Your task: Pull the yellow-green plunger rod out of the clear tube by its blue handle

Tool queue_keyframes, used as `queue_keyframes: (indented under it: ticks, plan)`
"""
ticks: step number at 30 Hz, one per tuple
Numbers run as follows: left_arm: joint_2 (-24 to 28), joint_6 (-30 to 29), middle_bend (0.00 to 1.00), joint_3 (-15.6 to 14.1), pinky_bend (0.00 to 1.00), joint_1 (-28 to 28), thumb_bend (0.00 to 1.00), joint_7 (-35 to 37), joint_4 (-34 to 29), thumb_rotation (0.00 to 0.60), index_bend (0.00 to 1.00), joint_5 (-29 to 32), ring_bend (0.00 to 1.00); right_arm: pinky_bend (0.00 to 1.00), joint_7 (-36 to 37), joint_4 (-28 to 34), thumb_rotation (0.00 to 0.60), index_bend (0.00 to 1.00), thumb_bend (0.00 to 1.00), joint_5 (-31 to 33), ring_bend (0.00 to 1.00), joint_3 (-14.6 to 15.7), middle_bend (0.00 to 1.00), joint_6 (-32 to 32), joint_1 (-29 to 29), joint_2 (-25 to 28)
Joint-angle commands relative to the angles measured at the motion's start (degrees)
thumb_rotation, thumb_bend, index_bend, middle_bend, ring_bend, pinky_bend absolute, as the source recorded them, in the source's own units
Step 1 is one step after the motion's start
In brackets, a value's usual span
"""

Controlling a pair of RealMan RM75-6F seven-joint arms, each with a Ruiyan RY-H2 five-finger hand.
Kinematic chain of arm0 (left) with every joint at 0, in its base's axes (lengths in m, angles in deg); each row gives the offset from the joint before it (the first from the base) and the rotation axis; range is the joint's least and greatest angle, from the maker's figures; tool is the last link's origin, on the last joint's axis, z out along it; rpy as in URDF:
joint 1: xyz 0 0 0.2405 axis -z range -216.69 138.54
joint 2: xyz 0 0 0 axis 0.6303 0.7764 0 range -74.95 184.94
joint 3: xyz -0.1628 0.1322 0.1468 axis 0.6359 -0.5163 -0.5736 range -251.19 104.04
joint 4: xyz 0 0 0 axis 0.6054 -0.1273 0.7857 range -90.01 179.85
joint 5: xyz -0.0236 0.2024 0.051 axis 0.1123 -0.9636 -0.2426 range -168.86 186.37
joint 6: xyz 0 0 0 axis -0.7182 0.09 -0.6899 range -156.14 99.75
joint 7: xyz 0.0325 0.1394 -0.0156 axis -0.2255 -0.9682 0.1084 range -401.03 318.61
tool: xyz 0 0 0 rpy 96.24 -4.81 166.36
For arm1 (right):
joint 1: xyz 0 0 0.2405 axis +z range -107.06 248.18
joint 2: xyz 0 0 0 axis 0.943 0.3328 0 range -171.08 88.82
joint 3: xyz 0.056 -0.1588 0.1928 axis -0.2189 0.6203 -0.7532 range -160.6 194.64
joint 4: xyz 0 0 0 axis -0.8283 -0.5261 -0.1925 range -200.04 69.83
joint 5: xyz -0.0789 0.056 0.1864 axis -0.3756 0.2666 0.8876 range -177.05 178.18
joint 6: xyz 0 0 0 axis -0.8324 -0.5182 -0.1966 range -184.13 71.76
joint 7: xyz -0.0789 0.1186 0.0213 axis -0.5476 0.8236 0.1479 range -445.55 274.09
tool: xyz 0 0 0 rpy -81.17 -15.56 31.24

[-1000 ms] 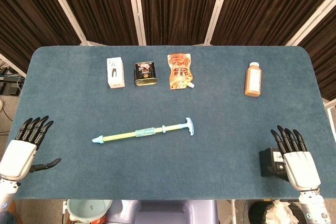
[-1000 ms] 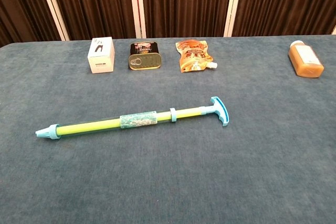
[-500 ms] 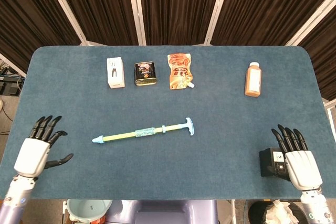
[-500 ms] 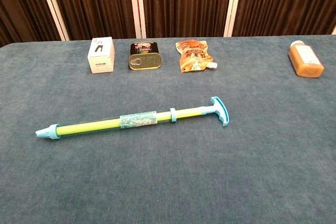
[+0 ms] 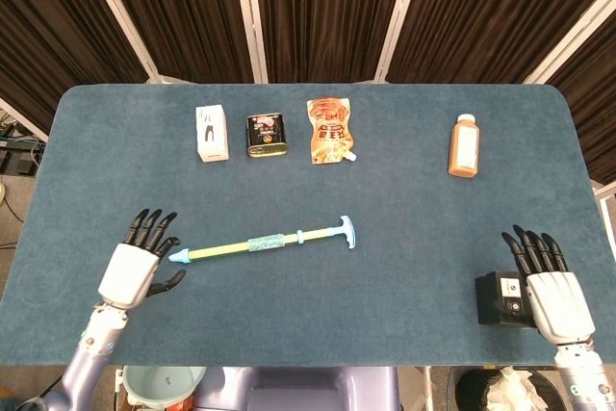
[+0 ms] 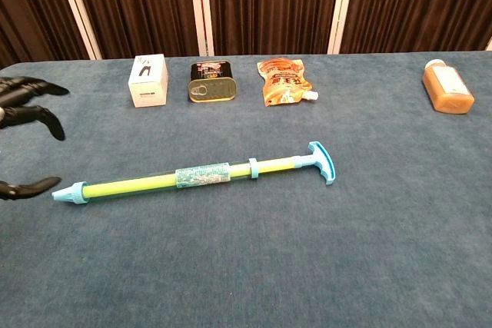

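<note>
The clear tube [image 5: 236, 248] [image 6: 146, 183] lies in the middle of the blue table, with the yellow-green plunger rod [image 5: 320, 234] [image 6: 278, 164] sticking out of its right end. The blue handle [image 5: 347, 231] [image 6: 321, 161] caps the rod at the right. The tube's blue nozzle [image 5: 178, 257] [image 6: 67, 193] points left. My left hand [image 5: 138, 264] [image 6: 23, 105] hovers just left of the nozzle, fingers spread, holding nothing. My right hand [image 5: 546, 281] is at the table's front right edge, fingers apart and empty, far from the handle.
Along the back stand a white box [image 5: 211, 132] [image 6: 148, 79], a dark tin [image 5: 266, 135] [image 6: 212, 82], an orange pouch [image 5: 329, 129] [image 6: 285, 79] and an orange bottle [image 5: 464, 146] [image 6: 447, 87]. A black box [image 5: 499, 298] sits beside my right hand.
My left hand has moved from the table's left front edge rightward, up to the tube's nozzle end, and now shows in the chest view. The right hand and the tube stay put.
</note>
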Motion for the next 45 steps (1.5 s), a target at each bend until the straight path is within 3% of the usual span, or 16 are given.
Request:
queue_keyframes:
  ticks: [1, 32, 45]
  plan:
    - [-3.40, 2.91, 0.10, 0.46, 0.08, 2.03, 0.22, -0.69, 3.38, 0.600, 0.37, 1.40, 0.05, 0.00, -0.05, -0.23, 0.600, 0.00, 0.00, 0.30, 0.00, -0.18, 0.00, 0.08, 0.03, 0.10]
    - [-12.01, 7.56, 0.11, -0.09, 0.08, 5.63, 0.25, 3.95, 18.50, 0.600, 0.47, 5.53, 0.06, 0.00, -1.37, -1.02, 0.600, 0.00, 0.00, 4.65, 0.00, -1.87, 0.00, 2.20, 0.76, -0.44]
    - [-13.81, 8.37, 0.22, -0.54, 0.08, 6.60, 0.27, 5.74, 23.02, 0.600, 0.56, 6.41, 0.11, 0.00, -3.79, -1.38, 0.600, 0.00, 0.00, 4.78, 0.00, -1.64, 0.00, 2.79, 1.10, -1.74]
